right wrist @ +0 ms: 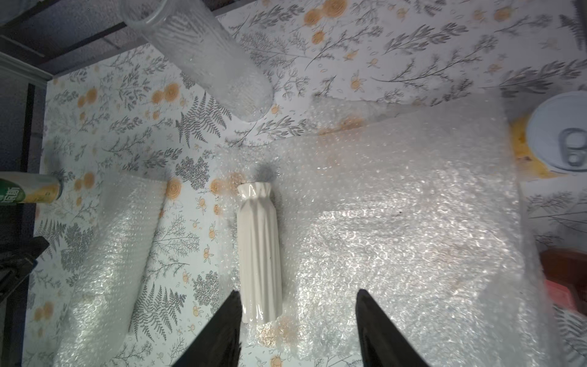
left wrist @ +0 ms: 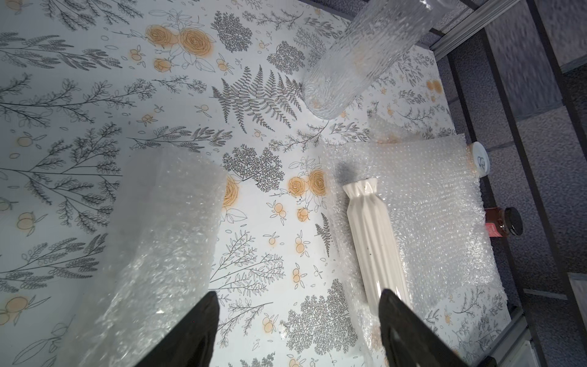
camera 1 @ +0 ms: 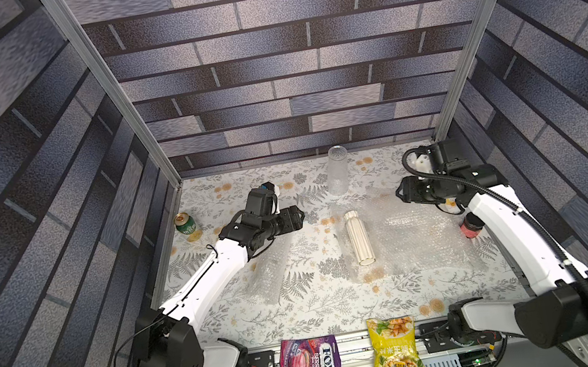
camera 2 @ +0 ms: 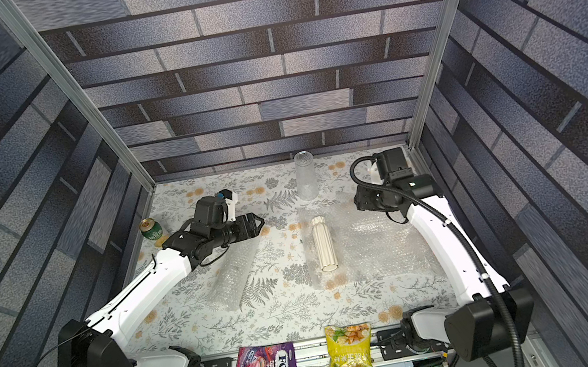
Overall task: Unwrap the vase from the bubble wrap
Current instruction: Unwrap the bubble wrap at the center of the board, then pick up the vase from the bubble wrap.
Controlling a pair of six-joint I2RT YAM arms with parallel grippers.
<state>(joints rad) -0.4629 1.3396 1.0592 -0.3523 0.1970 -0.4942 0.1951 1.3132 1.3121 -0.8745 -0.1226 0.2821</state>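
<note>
Vase [camera 1: 359,238] lies on its side, uncovered, on the flattened bubble wrap [camera 1: 414,237]. Left pincer [left wrist: 298,294]: spread wide, empty. Right pincer [right wrist: 298,291]: spread apart, empty.

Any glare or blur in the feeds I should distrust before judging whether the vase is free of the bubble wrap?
Right wrist view: strong glare across the bubble wrap sheet, frame edges smeared, white vase sharp. Left wrist view: crisp, only mild sparkle on the sheet. Both top views: walls stretched and blurry, sheet almost vanishes against the patterned table.
</note>
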